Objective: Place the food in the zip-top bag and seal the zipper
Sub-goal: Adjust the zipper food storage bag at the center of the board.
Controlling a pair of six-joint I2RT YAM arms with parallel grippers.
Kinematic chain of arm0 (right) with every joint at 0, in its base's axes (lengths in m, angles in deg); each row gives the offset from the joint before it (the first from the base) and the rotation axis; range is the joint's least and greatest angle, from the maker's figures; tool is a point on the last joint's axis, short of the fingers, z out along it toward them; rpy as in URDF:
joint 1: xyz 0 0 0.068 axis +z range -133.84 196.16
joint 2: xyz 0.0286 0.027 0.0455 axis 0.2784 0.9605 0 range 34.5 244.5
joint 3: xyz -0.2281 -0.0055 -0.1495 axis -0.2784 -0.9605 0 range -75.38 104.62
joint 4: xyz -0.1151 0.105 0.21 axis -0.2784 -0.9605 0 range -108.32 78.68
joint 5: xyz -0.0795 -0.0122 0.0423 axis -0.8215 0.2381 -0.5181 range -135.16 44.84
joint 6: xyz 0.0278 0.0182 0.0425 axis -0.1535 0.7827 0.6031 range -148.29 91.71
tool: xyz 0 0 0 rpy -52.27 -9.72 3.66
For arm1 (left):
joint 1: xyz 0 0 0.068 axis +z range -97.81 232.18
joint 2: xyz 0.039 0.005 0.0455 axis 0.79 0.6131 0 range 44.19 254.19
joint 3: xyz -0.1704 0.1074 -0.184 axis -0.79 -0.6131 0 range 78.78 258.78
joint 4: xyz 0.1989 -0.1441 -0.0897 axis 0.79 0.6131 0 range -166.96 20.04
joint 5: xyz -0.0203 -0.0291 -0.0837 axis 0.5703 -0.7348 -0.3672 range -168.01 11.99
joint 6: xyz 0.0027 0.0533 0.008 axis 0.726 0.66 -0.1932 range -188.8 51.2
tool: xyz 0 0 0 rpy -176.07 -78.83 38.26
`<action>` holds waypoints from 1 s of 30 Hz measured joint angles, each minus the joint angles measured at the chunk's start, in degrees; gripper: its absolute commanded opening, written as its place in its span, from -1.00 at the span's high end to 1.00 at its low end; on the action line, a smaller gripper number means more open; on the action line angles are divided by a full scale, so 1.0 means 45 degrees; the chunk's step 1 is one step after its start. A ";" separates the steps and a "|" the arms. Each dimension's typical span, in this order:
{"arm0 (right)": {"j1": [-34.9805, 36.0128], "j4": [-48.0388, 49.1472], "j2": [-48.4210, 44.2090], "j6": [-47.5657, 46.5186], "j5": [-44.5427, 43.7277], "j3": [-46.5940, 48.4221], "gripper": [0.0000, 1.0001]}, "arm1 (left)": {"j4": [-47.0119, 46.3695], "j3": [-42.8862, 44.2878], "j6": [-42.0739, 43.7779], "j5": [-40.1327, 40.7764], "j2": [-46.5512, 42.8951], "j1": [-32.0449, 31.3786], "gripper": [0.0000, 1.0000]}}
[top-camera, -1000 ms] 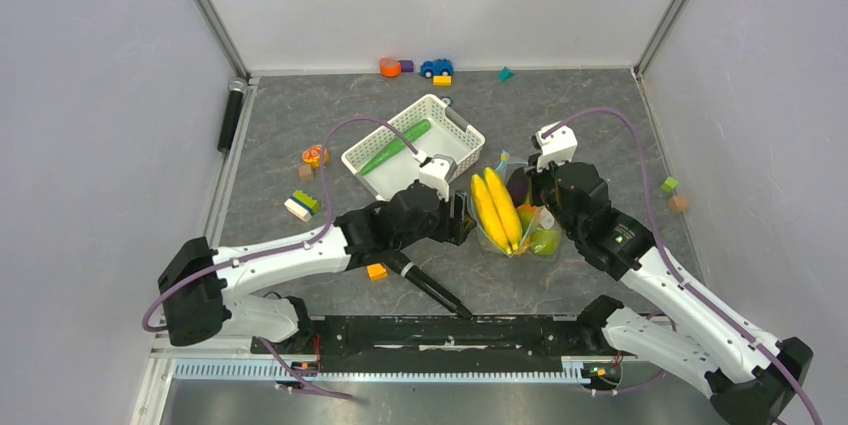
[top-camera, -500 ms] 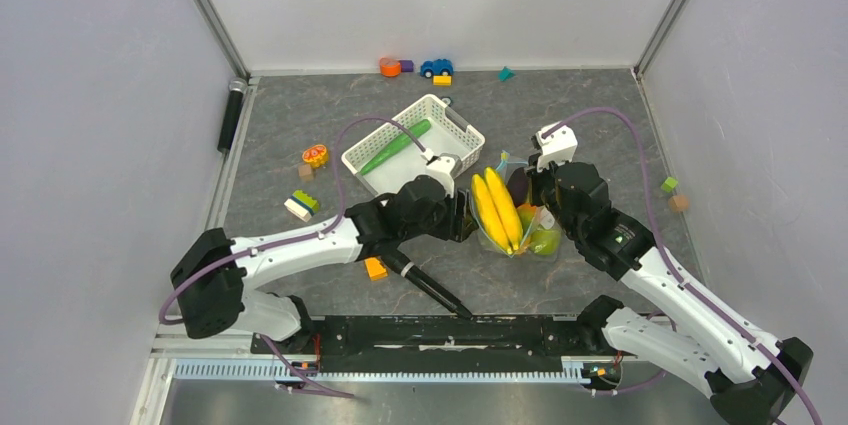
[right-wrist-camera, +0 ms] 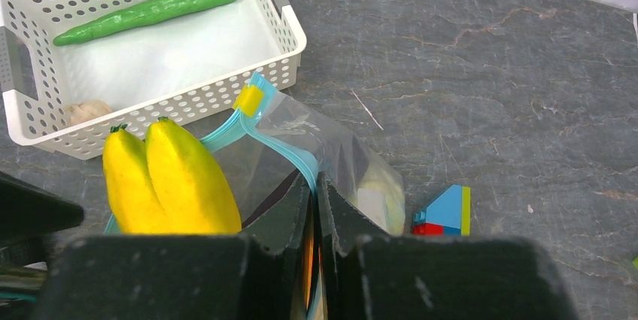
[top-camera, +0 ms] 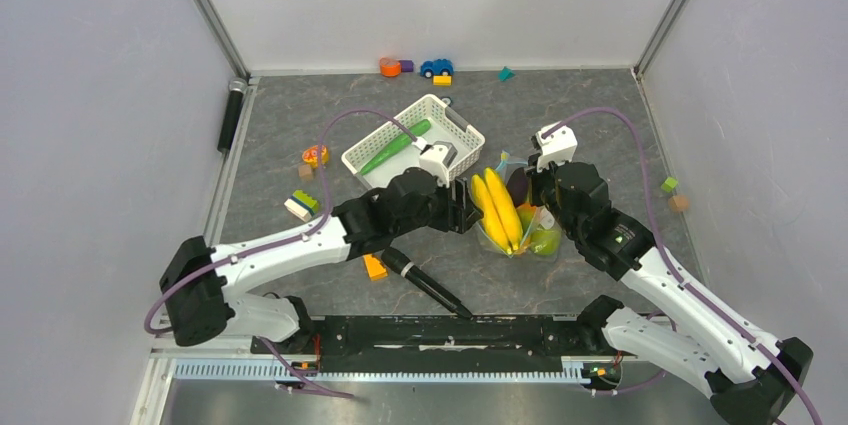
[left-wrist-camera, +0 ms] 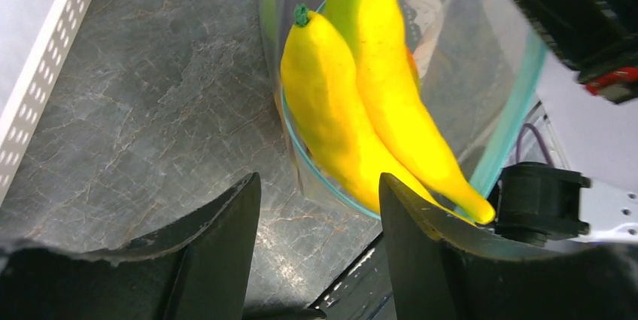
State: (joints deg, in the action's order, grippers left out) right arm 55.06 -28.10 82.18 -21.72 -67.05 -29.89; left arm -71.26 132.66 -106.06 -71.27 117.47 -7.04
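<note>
The clear zip-top bag (top-camera: 520,230) stands at the table's middle with its mouth open. Two yellow bananas (top-camera: 497,208) stick out of it; a purple eggplant (top-camera: 518,185) and a green pear (top-camera: 545,240) show inside. My right gripper (right-wrist-camera: 317,184) is shut on the bag's light-blue zipper (right-wrist-camera: 290,150) edge on the right of the mouth. My left gripper (left-wrist-camera: 320,188) is open and empty, just left of the bananas (left-wrist-camera: 353,102) and the bag's near rim. A green cucumber (right-wrist-camera: 150,7) lies in the white basket (right-wrist-camera: 282,56).
The white basket (top-camera: 455,120) stands behind the left gripper. A black microphone (top-camera: 425,283) lies in front of the bag, an orange block (top-camera: 375,268) beside it. Small blocks (top-camera: 302,205) lie at the left, a toy car (top-camera: 436,67) and blocks at the back wall, a blue block (right-wrist-camera: 448,211) right of the bag.
My left wrist has shifted slightly away from the near edge and toward the bag. The bananas, the bag and the right gripper have not moved.
</note>
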 measured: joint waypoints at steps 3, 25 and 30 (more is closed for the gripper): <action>0.0000 0.0000 0.0000 0.0000 -0.0005 0.0000 0.78 | 0.0248 0.0233 -0.0053 -0.0005 0.0714 0.0000 -0.29; 0.0000 0.0005 0.0015 -0.0228 0.1039 0.0000 0.77 | 0.0855 0.1253 0.0189 0.0223 0.2361 0.0000 0.95; 0.0000 0.0087 -0.0049 -0.0447 0.2055 0.0000 0.77 | 0.0801 0.1991 0.1010 0.1273 0.1302 0.0000 0.96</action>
State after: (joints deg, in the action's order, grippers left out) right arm 55.06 -27.70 81.96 -23.73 -57.80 -29.89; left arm -67.66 141.63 -101.51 -65.54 123.33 -7.04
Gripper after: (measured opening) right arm 0.115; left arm 0.031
